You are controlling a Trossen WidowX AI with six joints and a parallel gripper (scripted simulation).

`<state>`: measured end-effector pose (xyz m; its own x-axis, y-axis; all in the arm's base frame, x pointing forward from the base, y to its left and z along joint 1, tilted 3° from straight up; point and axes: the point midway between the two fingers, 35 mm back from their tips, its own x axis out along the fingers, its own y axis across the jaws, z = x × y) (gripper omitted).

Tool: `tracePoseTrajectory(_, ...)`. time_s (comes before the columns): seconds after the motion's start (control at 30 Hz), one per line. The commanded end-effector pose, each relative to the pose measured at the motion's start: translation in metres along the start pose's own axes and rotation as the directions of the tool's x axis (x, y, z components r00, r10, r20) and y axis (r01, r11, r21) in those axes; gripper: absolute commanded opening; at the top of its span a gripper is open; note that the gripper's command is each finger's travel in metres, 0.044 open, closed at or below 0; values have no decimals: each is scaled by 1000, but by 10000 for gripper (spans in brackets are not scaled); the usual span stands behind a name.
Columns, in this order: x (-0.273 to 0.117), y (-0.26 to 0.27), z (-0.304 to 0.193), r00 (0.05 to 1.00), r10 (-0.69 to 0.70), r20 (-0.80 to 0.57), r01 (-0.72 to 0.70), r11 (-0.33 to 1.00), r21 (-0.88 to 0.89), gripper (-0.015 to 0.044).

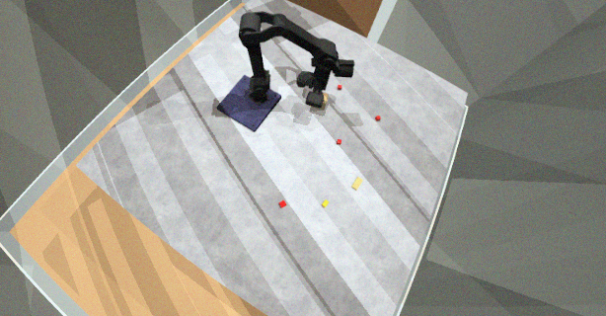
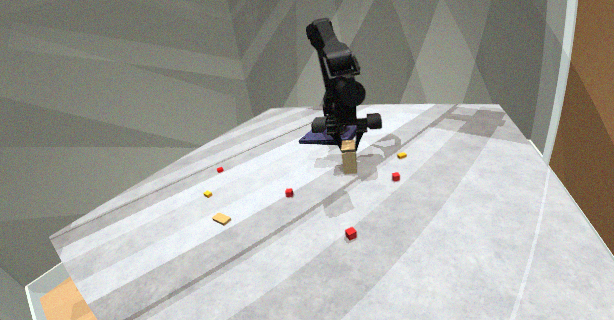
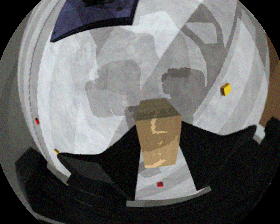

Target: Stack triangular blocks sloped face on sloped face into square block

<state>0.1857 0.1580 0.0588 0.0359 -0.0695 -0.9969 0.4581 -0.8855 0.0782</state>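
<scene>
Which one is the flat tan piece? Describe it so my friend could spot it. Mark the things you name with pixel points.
From the dark blue square (image 1: pixel 237 105) (image 2: pixel 312 137) under the arm, look across the pale table. The flat tan piece (image 1: pixel 356 184) (image 2: pixel 221 219) lies near a small yellow block (image 1: pixel 325 203) (image 2: pixel 208 194), but is clearly larger.

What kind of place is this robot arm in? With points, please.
Probably a robot practice area: a black arm (image 1: pixel 301 36) (image 2: pixel 336 56) on a dark blue plate (image 1: pixel 232 107) (image 2: pixel 312 138) (image 3: pixel 66 31), small red cubes (image 1: pixel 282 204) (image 2: pixel 351 234) scattered on a pale table (image 1: pixel 197 211) (image 2: pixel 450 254) (image 3: pixel 66 75).
</scene>
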Motion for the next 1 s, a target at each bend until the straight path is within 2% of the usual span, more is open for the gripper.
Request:
tracePoseTrajectory(0.0,4,1,0,1000,7,4,-7,1000,-4,0)
tracePoseTrajectory(0.97,7,1,-1,1000,8,2,-8,1000,-10,0)
